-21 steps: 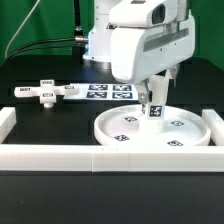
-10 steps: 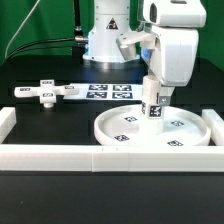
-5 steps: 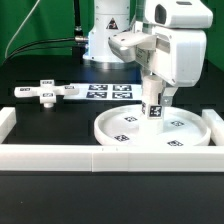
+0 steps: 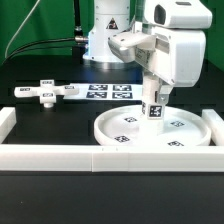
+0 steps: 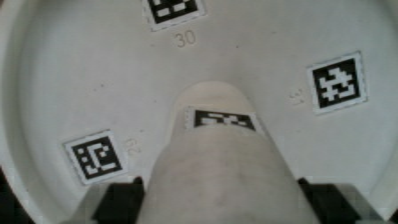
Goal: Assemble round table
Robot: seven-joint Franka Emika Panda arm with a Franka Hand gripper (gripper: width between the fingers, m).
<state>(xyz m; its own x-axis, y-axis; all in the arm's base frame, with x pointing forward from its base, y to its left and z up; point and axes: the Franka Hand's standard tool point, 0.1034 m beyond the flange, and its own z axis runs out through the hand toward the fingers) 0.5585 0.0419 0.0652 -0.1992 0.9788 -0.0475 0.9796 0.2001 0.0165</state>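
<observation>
The large rimmed round disc (image 4: 153,132) lies flat on the table at the exterior view's right. The short cylindrical post (image 4: 153,107) stands upright on its middle. My gripper (image 4: 153,92) is shut on the post's upper part. In the wrist view the post (image 5: 221,150) runs down between the two dark fingers (image 5: 121,199) onto the disc (image 5: 107,70), whose inner face carries square tags. The flat cross-shaped foot piece (image 4: 45,91) lies on the table at the exterior view's left.
The marker board (image 4: 110,91) lies behind the disc. White border rails run along the front (image 4: 100,155) and the left side (image 4: 6,118). The robot base (image 4: 105,40) stands at the back.
The wrist has turned about the upright post, from facing forward to swung to the exterior view's right. In the last half second my gripper has closed on the post.
</observation>
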